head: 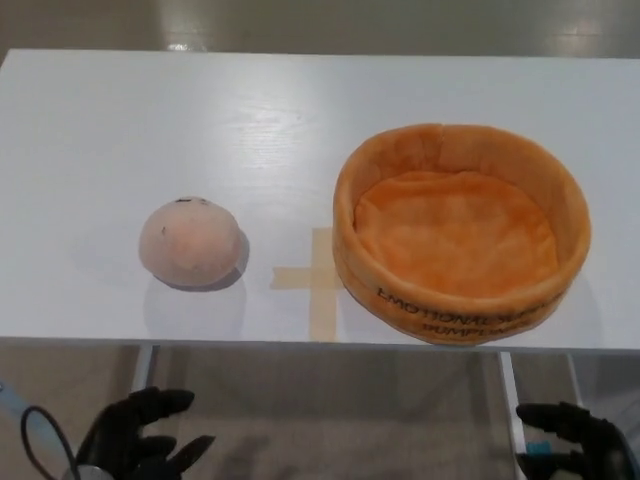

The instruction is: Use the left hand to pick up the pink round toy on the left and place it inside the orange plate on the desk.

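The white desk [150,120] fills the view. The orange plate [460,232] sits at 3 o'clock, near the front edge. The pink round toy [190,241] rests at 9 o'clock, with open room around. Left hand [140,440] at 7 o'clock, below the desk edge, fingers apart, holding nothing. Right hand [575,440] at 5 o'clock likewise.

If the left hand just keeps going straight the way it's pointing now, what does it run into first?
Probably the near edge of the white desk: the left hand sits below it, fingers pointing forward-right. The pink round toy lies beyond, though depth is unclear.
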### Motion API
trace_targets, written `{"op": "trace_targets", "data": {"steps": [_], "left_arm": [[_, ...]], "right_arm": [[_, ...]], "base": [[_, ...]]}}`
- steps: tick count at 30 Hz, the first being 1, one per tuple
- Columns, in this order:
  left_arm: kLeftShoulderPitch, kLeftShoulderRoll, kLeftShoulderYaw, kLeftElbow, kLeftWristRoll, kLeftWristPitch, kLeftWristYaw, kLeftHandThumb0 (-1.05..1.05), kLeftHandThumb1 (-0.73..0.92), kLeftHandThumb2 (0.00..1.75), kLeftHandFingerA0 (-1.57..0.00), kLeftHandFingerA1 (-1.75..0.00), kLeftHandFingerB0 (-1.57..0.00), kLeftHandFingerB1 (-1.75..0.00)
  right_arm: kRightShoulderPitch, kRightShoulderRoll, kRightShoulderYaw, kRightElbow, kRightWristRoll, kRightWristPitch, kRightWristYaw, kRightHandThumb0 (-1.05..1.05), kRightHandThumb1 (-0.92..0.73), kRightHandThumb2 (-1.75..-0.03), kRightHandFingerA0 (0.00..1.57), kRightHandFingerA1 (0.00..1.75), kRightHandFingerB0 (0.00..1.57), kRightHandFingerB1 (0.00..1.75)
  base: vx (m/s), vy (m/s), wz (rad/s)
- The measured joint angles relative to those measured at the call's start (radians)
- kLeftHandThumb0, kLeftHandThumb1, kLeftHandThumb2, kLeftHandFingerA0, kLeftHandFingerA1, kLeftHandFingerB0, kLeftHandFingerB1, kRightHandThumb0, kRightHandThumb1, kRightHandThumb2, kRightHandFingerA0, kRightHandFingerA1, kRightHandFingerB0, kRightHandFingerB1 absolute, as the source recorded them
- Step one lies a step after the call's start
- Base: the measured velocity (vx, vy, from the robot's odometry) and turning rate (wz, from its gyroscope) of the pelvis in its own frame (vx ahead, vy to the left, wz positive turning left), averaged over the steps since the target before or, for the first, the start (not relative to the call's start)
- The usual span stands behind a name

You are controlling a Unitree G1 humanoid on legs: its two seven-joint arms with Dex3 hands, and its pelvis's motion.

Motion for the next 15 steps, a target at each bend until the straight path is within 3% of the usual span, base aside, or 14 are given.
{"op": "trace_targets", "data": {"steps": [4,5,10,11,15], "left_arm": [[-0.006,0.002,0.0,0.033,0.0,-0.047,0.0,-0.37,0.52,0.56,-0.51,-0.43,-0.43,-0.36],[-0.006,0.002,0.0,0.042,0.0,-0.059,0.0,-0.44,0.43,0.71,-0.45,-0.52,-0.38,-0.45],[0.001,0.001,0.0,0.067,0.0,-0.106,0.0,-0.44,0.42,0.7,-0.42,-0.51,-0.34,-0.43],[0.004,0.001,0.0,0.071,0.0,-0.112,-0.001,-0.37,0.51,0.56,-0.46,-0.43,-0.39,-0.34],[0.024,0.002,-0.001,0.081,0.0,-0.14,-0.017,-0.37,0.53,0.56,-0.42,-0.41,-0.35,-0.33]], "right_arm": [[-0.006,-0.006,0.001,0.034,-0.007,-0.059,-0.019,-0.14,-0.6,-0.57,0.6,0.53,0.53,0.45],[-0.006,-0.008,0.001,0.043,-0.008,-0.073,-0.022,-0.14,-0.6,-0.57,0.6,0.52,0.53,0.44],[0.004,-0.009,0.002,0.066,-0.015,-0.123,-0.031,-0.13,-0.59,-0.57,0.61,0.52,0.54,0.45],[0.008,-0.01,0.002,0.069,-0.017,-0.129,-0.033,-0.14,-0.6,-0.57,0.61,0.53,0.54,0.45],[0.026,-0.01,0.003,0.078,-0.023,-0.155,-0.041,-0.14,-0.6,-0.57,0.61,0.53,0.54,0.45]], "base": [[0.0,0.0,0.0],[0.0,0.0,0.0],[0.0,0.0,0.0],[0.0,0.0,0.0],[0.0,0.0,0.0]]}}
